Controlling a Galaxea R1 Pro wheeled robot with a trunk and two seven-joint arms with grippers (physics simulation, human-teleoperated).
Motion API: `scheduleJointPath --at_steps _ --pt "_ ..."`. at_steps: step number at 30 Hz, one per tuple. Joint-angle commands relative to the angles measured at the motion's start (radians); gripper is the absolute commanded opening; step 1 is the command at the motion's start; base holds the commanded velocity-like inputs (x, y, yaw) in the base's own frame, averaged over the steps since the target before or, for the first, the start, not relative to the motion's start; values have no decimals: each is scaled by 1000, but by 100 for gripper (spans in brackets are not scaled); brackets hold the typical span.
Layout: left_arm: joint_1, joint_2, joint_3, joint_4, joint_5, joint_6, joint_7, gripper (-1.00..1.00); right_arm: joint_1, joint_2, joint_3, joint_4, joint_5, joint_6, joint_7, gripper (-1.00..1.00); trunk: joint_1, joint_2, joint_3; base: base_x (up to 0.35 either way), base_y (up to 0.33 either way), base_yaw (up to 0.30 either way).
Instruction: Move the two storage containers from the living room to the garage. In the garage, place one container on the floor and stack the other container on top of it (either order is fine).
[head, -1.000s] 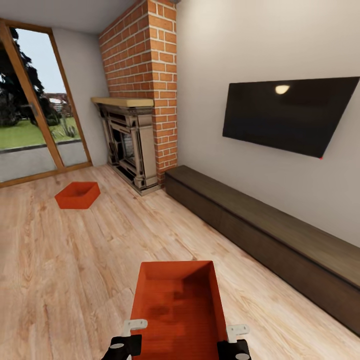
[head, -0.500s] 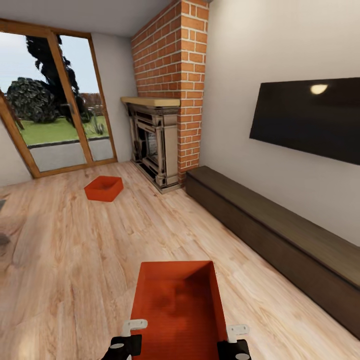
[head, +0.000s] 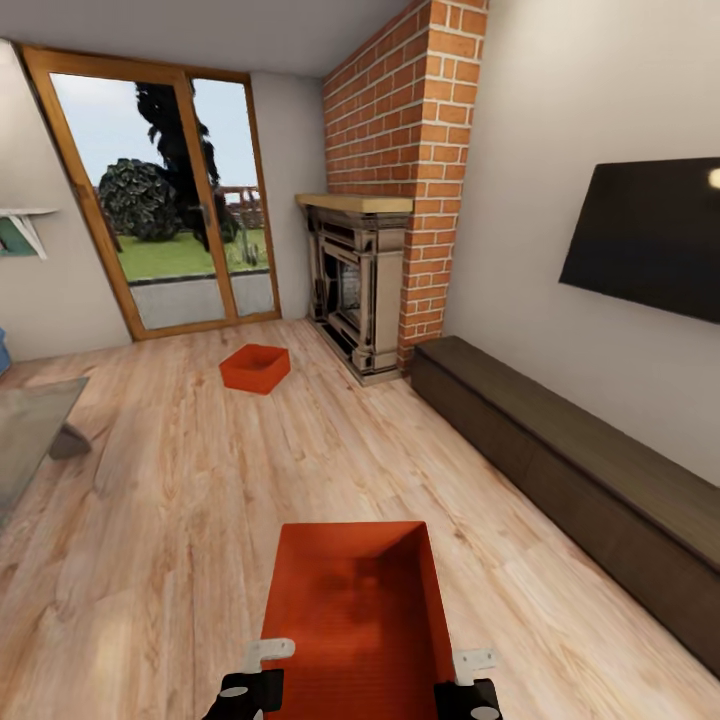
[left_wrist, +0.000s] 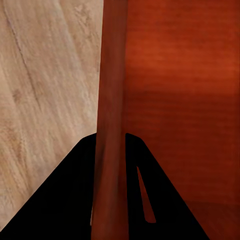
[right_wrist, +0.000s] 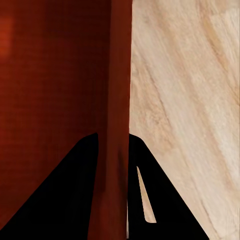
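Note:
I hold one orange-red storage container (head: 350, 600) low in front of me over the living room's wood-plank flooring. My left gripper (head: 262, 665) is shut on its left wall and my right gripper (head: 470, 670) is shut on its right wall. The left wrist view has that wall (left_wrist: 112, 100) running between the dark fingers of the left gripper (left_wrist: 111, 145). In the right wrist view the other wall (right_wrist: 117, 100) is likewise pinched by the right gripper (right_wrist: 114, 145). The second storage container (head: 255, 368) sits on the planks far ahead, near the fireplace. The garage is out of view.
A red-brick fireplace (head: 360, 290) stands ahead at the right, with a long low dark cabinet (head: 560, 450) and a black TV (head: 650, 235) along the right wall. Glass doors (head: 170, 230) close the far end. A low grey table edge (head: 30, 440) juts in at the left.
The whole view has swung to the left, so the fireplace, TV and far container sit further right in the picture. The held container and both grippers keep their place before me.

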Motion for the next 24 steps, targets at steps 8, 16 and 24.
scheduleJointPath --at_steps 8,16,24 --pt "0 0 -3 -3 2 6 5 -100 -1 -1 4 2 -10 -4 -4 -100 0 -1 -1 0 0 299" --pt "0 0 -3 -3 2 6 5 -100 -1 -1 4 2 -10 -4 -4 -100 0 -1 -1 0 0 299" --pt "0 0 -3 -4 2 6 5 -100 -1 -1 4 2 -10 -4 -4 -100 0 -1 -1 0 0 89"
